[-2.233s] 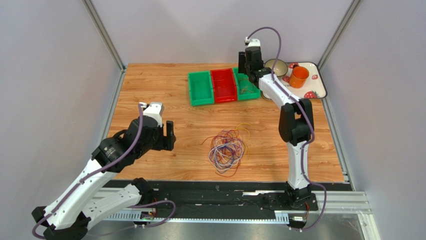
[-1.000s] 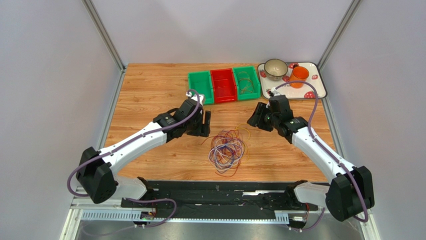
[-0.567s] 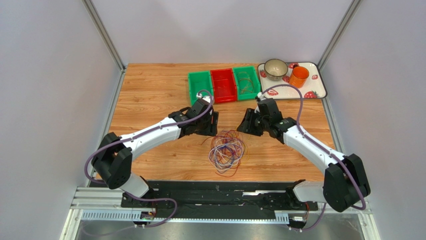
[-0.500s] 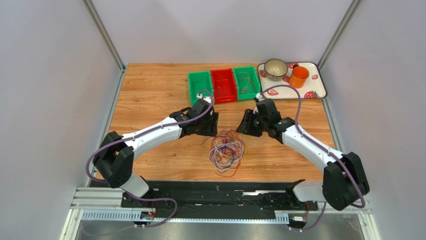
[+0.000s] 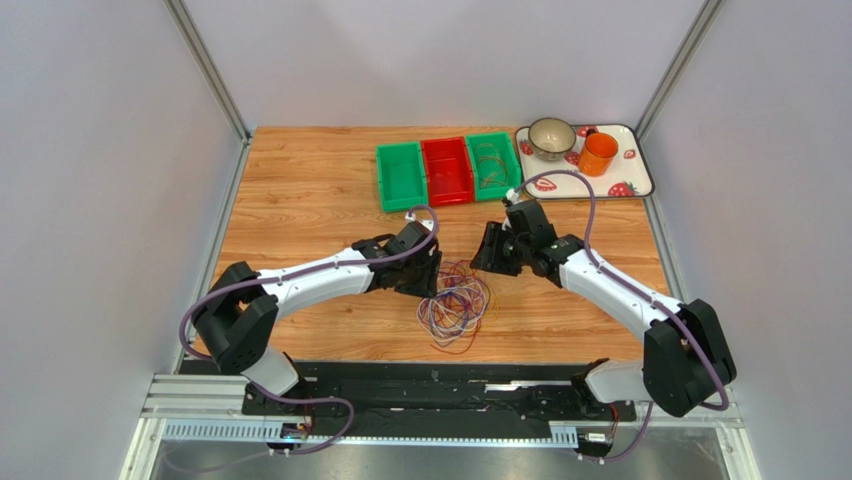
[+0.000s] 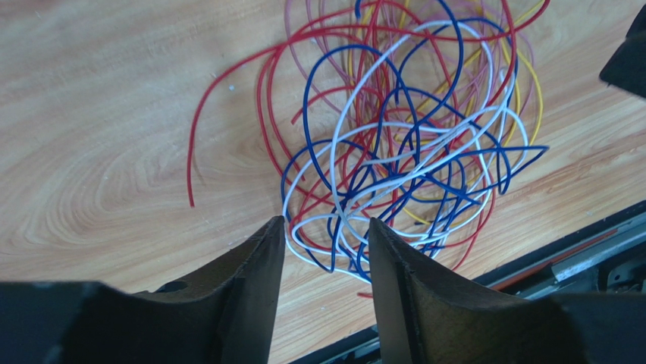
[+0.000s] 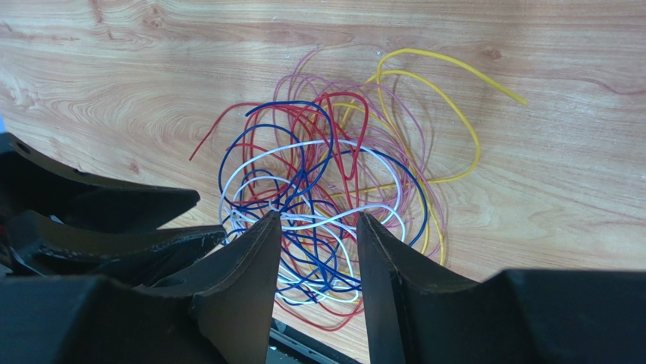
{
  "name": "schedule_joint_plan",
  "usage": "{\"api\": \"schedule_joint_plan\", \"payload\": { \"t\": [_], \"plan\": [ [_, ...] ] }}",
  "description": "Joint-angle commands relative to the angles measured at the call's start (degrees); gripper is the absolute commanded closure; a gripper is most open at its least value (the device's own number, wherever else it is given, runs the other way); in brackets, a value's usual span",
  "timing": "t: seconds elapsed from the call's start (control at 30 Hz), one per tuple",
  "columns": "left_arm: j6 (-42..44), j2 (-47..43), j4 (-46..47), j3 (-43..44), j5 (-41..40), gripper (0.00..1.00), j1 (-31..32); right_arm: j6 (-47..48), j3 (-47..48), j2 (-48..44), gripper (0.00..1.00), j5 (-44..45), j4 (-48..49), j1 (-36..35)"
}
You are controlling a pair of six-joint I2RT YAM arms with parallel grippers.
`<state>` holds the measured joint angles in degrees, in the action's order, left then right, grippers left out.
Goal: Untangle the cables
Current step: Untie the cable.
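Note:
The cables (image 5: 455, 300) lie as one tangled pile of red, blue, white, yellow and purple loops on the wooden table, near its front middle. My left gripper (image 5: 428, 272) hovers at the pile's upper left edge. In the left wrist view the left gripper (image 6: 326, 222) is open, and the cables (image 6: 394, 152) lie just past its tips. My right gripper (image 5: 490, 252) hangs at the pile's upper right. In the right wrist view the right gripper (image 7: 318, 218) is open over the cables (image 7: 326, 182), with nothing pinched. A yellow loop (image 7: 447, 114) sticks out to the right.
Three bins stand at the back: green (image 5: 400, 176), red (image 5: 446, 171) and green (image 5: 493, 165), the last holding some wires. A strawberry-pattern tray (image 5: 630, 182) at the back right carries a bowl (image 5: 551, 137) and an orange cup (image 5: 598, 153). A black rail (image 5: 450, 372) borders the near edge.
Both arms have swung in to the cable pile, the left from the left side and the right from the green bin at the back. The left gripper moved right and down to the pile's edge, and its jaws have narrowed. The pile has not moved.

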<state>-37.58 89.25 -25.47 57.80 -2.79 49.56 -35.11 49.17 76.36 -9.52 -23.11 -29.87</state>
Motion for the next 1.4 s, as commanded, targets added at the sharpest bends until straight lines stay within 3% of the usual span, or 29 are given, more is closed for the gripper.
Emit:
{"api": "schedule_joint_plan", "payload": {
  "t": [0.0, 0.23, 0.6, 0.7, 0.87, 1.03, 1.37],
  "plan": [
    [-2.06, -1.8, 1.57, -1.37, 0.68, 0.49, 0.89, 0.75, 2.25, 0.9, 0.55, 0.64, 0.61, -0.28],
    [-1.88, 0.48, 2.98, -0.94, 1.64, 0.6, 1.15, 0.75, 2.34, 1.78, 0.55, 0.47, 1.05, -0.63],
    [-1.7, 1.36, 3.68, 0.64, 2.08, 0.69, 1.24, 0.66, 2.16, 1.95, 0.55, 0.64, 1.14, -1.07],
    [-1.79, 1.63, 3.68, 0.91, 2.08, 0.77, 1.33, 0.75, 2.07, 1.87, 0.56, 0.73, 1.14, -1.16],
    [-1.88, 1.54, 2.89, 1.79, 1.82, 1.0, 1.33, 1.01, 1.99, 1.78, 0.56, 0.91, 0.97, -1.16],
    [-1.27, -1.88, -2.02, 4.24, -0.37, 1.0, 1.33, 1.1, 2.42, 1.51, 0.56, 1.08, 0.61, -1.16],
    [5.32, -11.64, -18.46, 24.1, -9.6, 1.0, 1.33, 3.38, 6.81, -0.33, 0.55, 0.39, -1.5, -1.16]
  ]
}}
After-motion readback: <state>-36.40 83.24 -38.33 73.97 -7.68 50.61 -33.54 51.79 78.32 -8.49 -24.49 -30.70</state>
